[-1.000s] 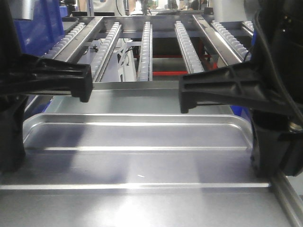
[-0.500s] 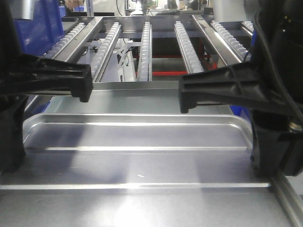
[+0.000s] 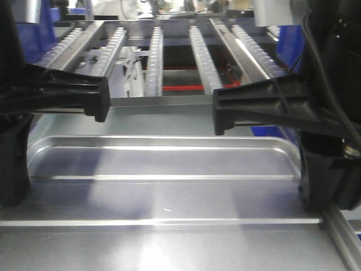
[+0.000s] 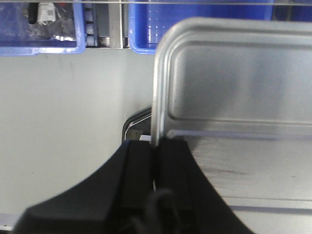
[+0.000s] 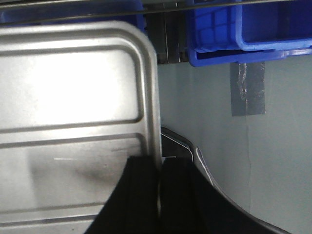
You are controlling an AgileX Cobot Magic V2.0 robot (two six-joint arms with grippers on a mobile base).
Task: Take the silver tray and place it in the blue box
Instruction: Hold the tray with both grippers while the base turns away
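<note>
The silver tray fills the lower front view, held level between both arms. My left gripper is shut on the tray's left rim. My right gripper is shut on its right rim. In the front view the left gripper and the right gripper stand at the tray's two ends. A blue box shows beyond the tray's far edge in the left wrist view. A blue box also shows at the top right of the right wrist view.
A metal roller rack with a red bar beneath it stands ahead of the tray. Blue bins flank it. A blue bin with small parts sits at far left. The grey floor lies below, with a tape patch.
The roller rack and blue bins have shifted left in the front view. The tray and both grippers keep the same place in the frame, still clamped.
</note>
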